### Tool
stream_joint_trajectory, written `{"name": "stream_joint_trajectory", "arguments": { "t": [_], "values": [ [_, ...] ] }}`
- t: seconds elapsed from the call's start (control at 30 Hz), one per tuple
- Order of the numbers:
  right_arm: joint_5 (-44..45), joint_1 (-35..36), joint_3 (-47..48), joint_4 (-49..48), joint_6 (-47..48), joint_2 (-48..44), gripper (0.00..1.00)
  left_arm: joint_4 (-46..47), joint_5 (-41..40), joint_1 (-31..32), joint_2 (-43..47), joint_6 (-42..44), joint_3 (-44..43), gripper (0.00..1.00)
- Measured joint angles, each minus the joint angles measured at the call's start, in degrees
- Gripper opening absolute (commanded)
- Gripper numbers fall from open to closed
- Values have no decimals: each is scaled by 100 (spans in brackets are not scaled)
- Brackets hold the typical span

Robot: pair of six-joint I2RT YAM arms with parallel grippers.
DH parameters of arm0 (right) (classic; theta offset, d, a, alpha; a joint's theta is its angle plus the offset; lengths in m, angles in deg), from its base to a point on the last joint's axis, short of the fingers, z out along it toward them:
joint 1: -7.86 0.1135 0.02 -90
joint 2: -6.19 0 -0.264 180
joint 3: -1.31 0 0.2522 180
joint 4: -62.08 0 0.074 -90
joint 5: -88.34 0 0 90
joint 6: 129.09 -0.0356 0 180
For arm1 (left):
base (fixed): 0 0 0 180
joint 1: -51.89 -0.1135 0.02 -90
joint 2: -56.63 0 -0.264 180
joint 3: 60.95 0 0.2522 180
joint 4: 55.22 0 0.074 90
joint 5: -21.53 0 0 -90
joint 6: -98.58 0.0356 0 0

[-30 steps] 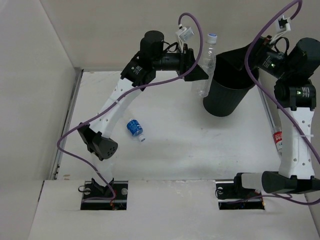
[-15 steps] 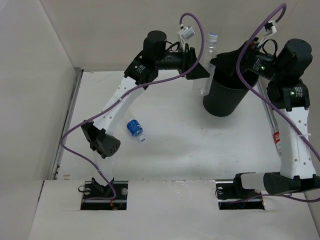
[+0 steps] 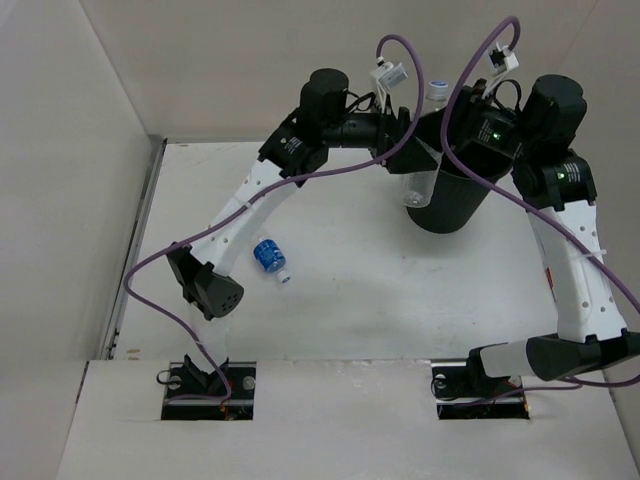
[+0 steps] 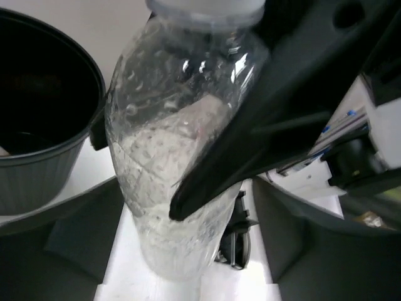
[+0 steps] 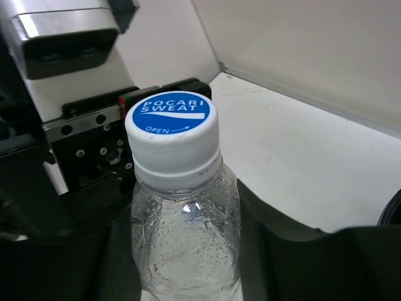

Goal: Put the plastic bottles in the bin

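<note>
Handover: right gripper (image 5: 188, 251) jaws clamp the clear bottle (image 5: 182, 200); left gripper (image 4: 182, 251) jaws stand apart around it; next, likely carry it over the bin (image 3: 450, 205) beside them, then release.

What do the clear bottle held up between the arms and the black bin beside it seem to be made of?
The clear bottle looks like thin, glossy transparent plastic, judging by its moulded dimples and see-through wall, which carries droplets. Its cap appears to be opaque white plastic with a blue printed top. The bin seems to be black moulded plastic, fairly matt, with fine vertical ribs below the rim.
</note>
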Motion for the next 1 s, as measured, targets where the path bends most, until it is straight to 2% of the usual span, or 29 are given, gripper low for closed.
{"name": "stream_joint_trajectory", "arguments": {
  "t": [0.03,0.2,0.33,0.5,0.63,0.67,0.7,0.77,0.8,0.83,1.0],
  "values": [
    [70,20,0,37,39,0,0,13,-26,-7,9,-9,4,100],
    [542,37,35,210,422,15,0,0,-52,-258,153,101,306,100],
    [1156,-155,326,236,885,232,0,-341,-72,-1010,404,551,691,100],
    [2306,-527,721,-28,1290,765,0,-1056,-328,-2258,931,1801,1456,100],
    [3692,-570,715,-367,1690,1126,0,-1504,-706,-2706,1567,2931,2387,100],
    [4079,-540,699,-466,1814,1211,3,-1580,-796,-2708,1757,3200,2640,100],
    [4389,-503,664,-549,1919,1279,16,-1663,-857,-2688,1926,3425,2846,100],
    [4944,-417,588,-678,2118,1408,62,-1786,-1016,-2581,2299,3891,3237,100],
    [5160,-380,535,-748,2186,1467,95,-1823,-1104,-2507,2481,4100,3390,100],
    [5296,-358,485,-772,2197,1515,100,-1856,-1187,-2433,2632,4273,3499,100],
    [5429,-319,297,-686,2249,1580,100,-1956,-1711,-2017,3230,5077,3923,100]
  ]
}}
